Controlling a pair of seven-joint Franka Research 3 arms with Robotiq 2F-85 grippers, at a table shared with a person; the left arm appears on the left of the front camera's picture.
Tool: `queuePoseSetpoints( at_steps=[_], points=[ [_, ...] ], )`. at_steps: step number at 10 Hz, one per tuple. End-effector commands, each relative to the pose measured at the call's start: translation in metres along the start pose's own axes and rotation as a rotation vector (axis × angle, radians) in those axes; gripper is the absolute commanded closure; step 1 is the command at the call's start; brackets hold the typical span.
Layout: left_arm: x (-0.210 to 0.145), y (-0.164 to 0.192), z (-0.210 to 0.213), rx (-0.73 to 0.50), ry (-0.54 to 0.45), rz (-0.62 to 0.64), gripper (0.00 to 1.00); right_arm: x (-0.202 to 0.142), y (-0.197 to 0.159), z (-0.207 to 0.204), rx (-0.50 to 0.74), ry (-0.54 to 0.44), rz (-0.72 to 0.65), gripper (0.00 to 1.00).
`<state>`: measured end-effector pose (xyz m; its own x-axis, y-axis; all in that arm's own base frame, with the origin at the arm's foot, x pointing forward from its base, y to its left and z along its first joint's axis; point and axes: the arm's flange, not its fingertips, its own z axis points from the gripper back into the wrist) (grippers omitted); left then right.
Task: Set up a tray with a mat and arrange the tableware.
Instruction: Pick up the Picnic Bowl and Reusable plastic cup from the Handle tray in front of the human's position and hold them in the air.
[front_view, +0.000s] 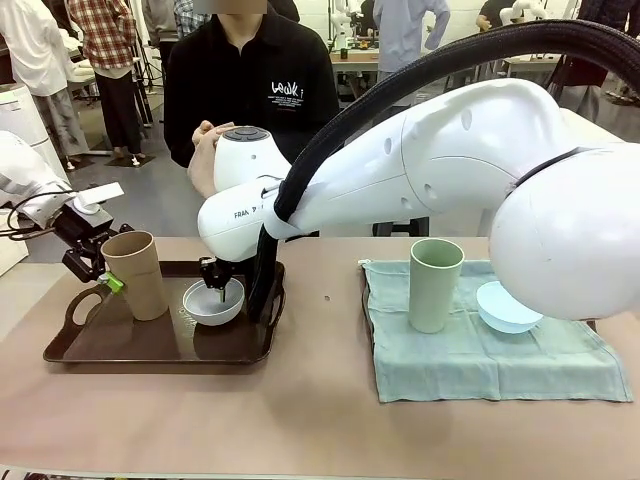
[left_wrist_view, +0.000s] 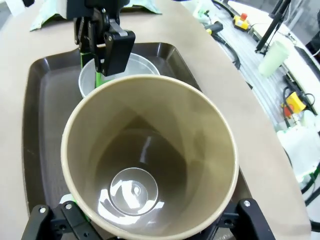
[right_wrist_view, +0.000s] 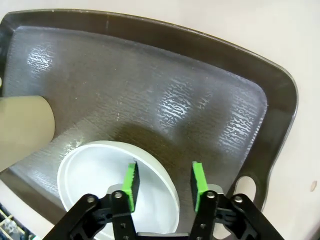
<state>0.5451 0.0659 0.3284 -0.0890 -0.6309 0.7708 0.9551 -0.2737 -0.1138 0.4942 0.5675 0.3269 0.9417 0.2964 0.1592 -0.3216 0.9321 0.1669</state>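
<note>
Task about halfway at best, by the look of it. Brown tray (front_view: 110, 340) sits on the robot's left half of the table, and the pale cloth mat (front_view: 500, 360) lies flat on the right half, well apart from it, spread over a second tray. Tableware is split: tan cup (front_view: 136, 275) and white bowl (front_view: 205, 308) stand just beside each other on the bare tray floor, while pale green cup (front_view: 435, 285) and light blue bowl (front_view: 505, 308) stand on the mat. Left to do, as judged: deal with the tan cup and white bowl. Left gripper (front_view: 108, 280) is clamped on the tan cup low on its side, with a green pad against the wall. Right gripper (right_wrist_view: 165, 182) hangs over the white bowl, one pad inside and one outside the rim, with the jaws apart and not yet pinching. Tan cup is empty, its bottom bare and shiny. White bowl is empty. The pale green cup's inside cannot be seen, and the blue bowl is partly hidden by the right arm.
</note>
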Motion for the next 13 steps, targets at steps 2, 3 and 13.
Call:
queuePoseSetpoints(
  at_steps=[2, 3, 13],
  points=[
    [-0.001, 0.003, 0.003, 0.017, -0.023, 0.012, 1.00, -0.002, 0.002, -0.004, 0.005, -0.012, 0.021, 1.00],
    [-0.001, 0.004, 0.004, 0.022, -0.021, 0.018, 1.00, -0.002, 0.002, -0.003, 0.003, -0.013, 0.018, 1.00],
    [0.038, -0.009, 0.009, 0.016, 0.002, 0.063, 0.67, -0.025, 0.010, 0.061, 0.065, -0.011, 0.019, 1.00]
  ],
)
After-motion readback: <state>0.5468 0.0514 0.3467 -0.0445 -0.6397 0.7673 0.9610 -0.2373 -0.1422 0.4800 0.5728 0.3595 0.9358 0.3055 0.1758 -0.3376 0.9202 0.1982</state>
